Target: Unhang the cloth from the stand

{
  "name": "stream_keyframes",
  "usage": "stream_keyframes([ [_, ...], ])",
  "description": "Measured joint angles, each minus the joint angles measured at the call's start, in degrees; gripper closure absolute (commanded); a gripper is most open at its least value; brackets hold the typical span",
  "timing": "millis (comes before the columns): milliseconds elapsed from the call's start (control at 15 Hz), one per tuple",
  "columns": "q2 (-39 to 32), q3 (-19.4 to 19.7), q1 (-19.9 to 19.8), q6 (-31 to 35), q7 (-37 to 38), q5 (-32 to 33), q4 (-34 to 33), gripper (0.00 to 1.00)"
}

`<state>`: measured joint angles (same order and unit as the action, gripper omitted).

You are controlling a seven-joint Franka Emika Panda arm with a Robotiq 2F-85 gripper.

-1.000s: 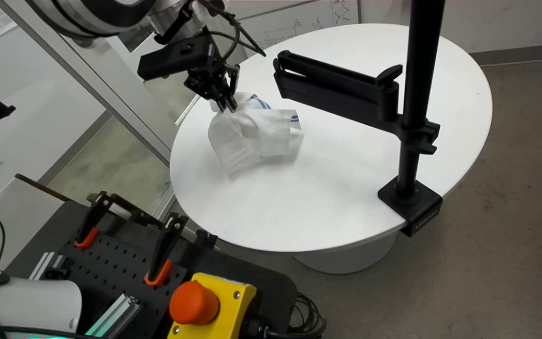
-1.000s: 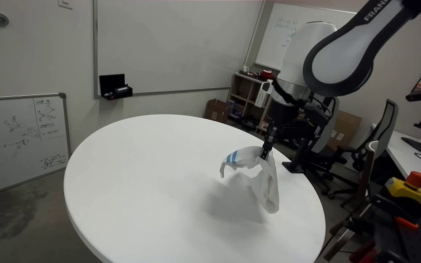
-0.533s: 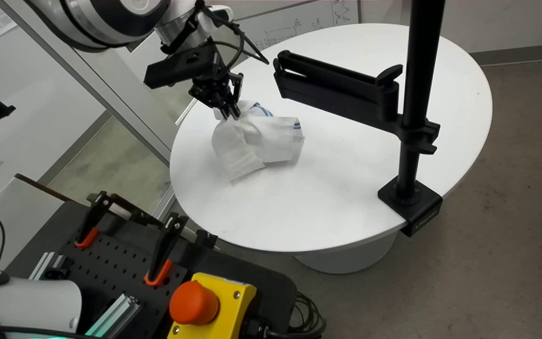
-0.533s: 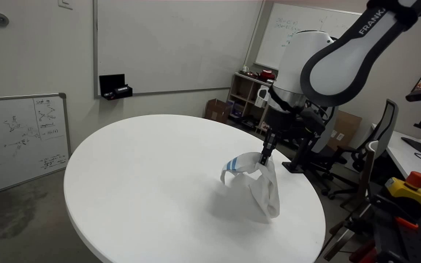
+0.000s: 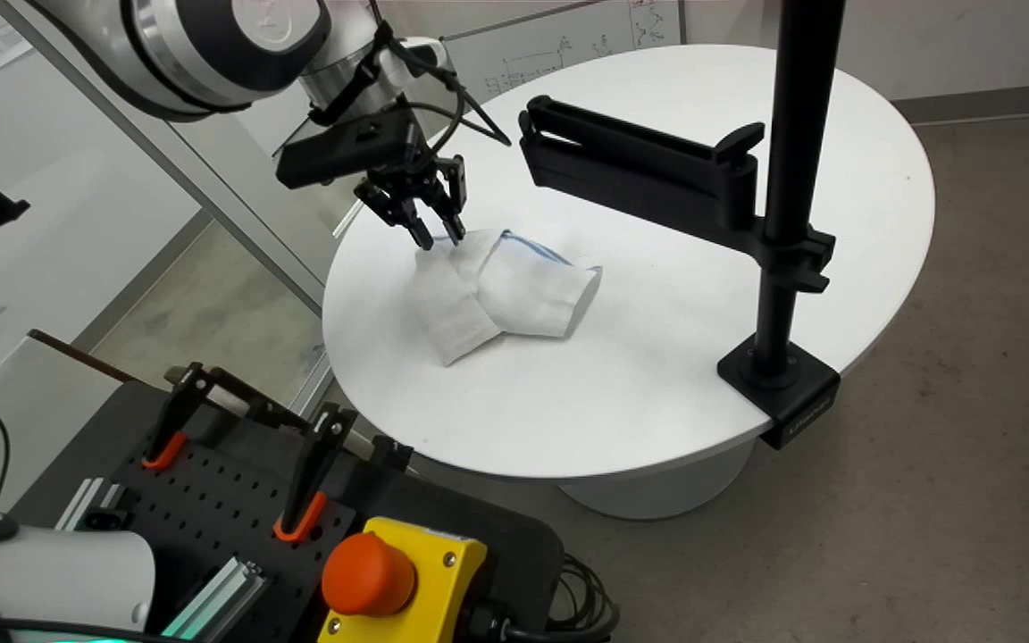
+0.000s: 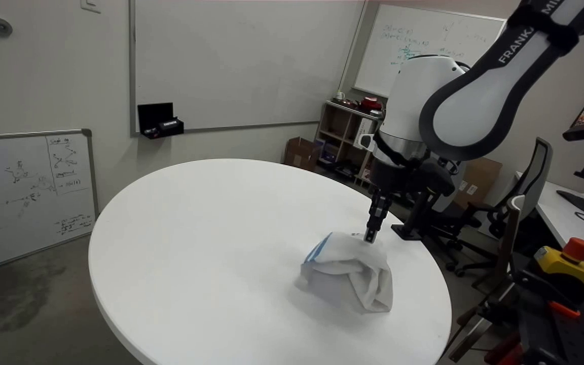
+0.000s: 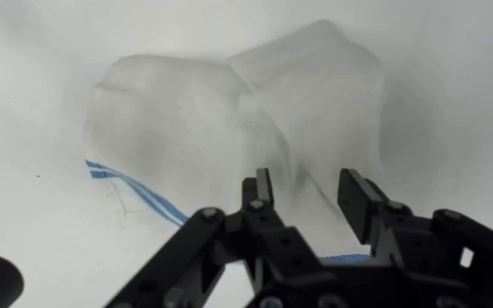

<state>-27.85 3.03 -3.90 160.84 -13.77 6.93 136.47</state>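
The white cloth (image 5: 528,290) with blue stripes lies loosely folded on the round white table (image 5: 657,375). It also shows in an exterior view (image 6: 350,253) and in the wrist view (image 7: 178,115). My gripper (image 5: 443,241) is open and empty just above the cloth's edge. In the wrist view its gripper (image 7: 306,177) jaws stand apart with cloth visible below and between them. In an exterior view my gripper (image 6: 369,238) overlaps the cloth's back edge; I cannot tell whether the tips touch it. The black stand (image 5: 778,295) is at the table's edge, and no cloth hangs on it.
The stand's folded black arm (image 5: 639,165) reaches over the table at height, to the right of my gripper. The stand's base (image 6: 406,232) shows behind the gripper. A yellow box with a red button (image 5: 407,580) sits on the dark robot bench.
My gripper has lowered with the cloth, then opened and let it go. The cloth has dropped from the fingers and now lies flatter on the table.
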Motion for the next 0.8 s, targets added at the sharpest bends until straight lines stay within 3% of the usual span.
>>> stream_keyframes([
  [200, 0.02, 0.12, 0.07, 0.0, 0.27, 0.07, -0.08, 0.02],
  [267, 0.08, 0.11, 0.07, -0.01, 0.28, 0.07, -0.14, 0.0],
  [533, 1.05, -0.02, 0.07, -1.29, 0.38, 0.05, -0.73, 0.0],
  [800, 3.6, -0.05, -0.04, -7.39, 1.16, -0.23, -1.57, 0.0],
])
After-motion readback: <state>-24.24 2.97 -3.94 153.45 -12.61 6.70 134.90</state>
